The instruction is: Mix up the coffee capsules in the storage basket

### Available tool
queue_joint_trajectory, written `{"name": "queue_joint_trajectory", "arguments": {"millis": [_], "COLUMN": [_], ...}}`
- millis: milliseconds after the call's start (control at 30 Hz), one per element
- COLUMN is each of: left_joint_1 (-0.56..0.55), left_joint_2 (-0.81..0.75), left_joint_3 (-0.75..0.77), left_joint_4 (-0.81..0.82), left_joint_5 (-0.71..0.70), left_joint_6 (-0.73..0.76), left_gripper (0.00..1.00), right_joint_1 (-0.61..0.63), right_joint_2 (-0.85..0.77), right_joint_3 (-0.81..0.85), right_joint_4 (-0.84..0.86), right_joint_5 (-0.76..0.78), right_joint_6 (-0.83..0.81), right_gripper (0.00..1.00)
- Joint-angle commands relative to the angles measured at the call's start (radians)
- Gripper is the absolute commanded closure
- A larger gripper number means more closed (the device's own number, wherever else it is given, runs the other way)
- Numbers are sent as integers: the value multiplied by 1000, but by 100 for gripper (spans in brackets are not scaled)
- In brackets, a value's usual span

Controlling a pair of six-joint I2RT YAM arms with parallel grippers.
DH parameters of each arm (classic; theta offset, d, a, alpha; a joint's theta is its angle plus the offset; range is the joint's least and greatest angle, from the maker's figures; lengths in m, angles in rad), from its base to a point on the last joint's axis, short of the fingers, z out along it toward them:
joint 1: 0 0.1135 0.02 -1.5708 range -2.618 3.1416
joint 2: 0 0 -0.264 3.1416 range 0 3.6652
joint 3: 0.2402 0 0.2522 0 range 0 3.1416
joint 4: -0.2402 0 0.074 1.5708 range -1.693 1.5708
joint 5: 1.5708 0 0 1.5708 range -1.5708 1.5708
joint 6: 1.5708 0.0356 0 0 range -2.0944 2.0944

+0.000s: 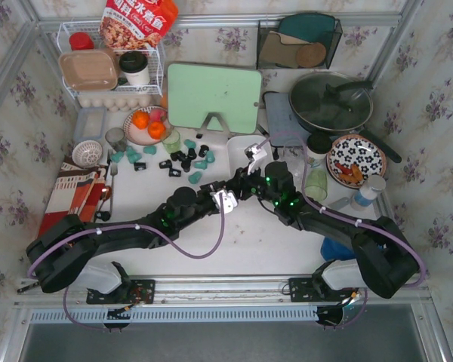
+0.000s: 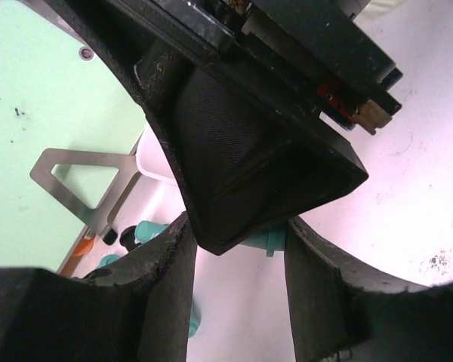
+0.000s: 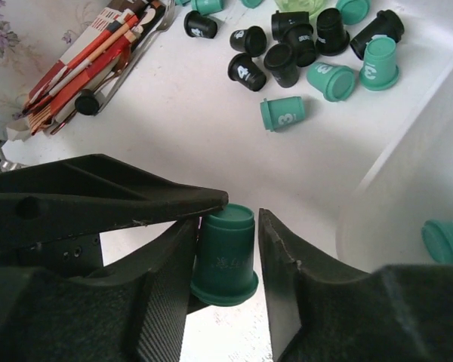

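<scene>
Just outside the storage basket [image 3: 419, 170] wall, the right gripper [image 3: 228, 226] has its fingers either side of a teal capsule [image 3: 225, 264]; I cannot tell if they squeeze it. The left gripper's fingers [image 2: 166, 302] stand spread, the view between them blocked. Other capsules [image 3: 281, 64] lie on the surface beyond.

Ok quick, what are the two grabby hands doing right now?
Left gripper: partly apart, view blocked; cannot tell if holding anything.
Right gripper: fingers around a teal capsule; cannot tell if squeezed.
</scene>
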Motion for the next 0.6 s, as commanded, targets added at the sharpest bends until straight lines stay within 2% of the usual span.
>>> {"name": "queue_joint_trajectory", "arguments": {"millis": [0, 133, 233, 333, 400, 567], "left_joint_1": [-6, -7, -6, -5, -3, 0], "left_joint_2": [1, 1, 35, 58, 67, 66], "left_joint_3": [10, 17, 32, 45, 47, 25], "left_joint_4": [44, 40, 27, 26, 29, 66], "left_joint_5": [-7, -19, -45, -93, -110, -167], "left_joint_6": [3, -13, -30, -76, -106, -178], "left_gripper": [78, 76, 68, 52, 32, 26], "right_joint_1": [-2, -1, -1, -1, -1, -1], "right_joint_2": [9, 11, 11, 8, -2, -35], "right_joint_3": [15, 13, 8, 0, -14, -73], "right_joint_4": [14, 11, 6, -3, -5, 42], "right_joint_5": [-11, 11, 56, 137, 232, 503], "right_joint_6": [0, -4, -6, -20, -32, -54], "right_gripper": [61, 80, 90, 96, 99, 100]}}
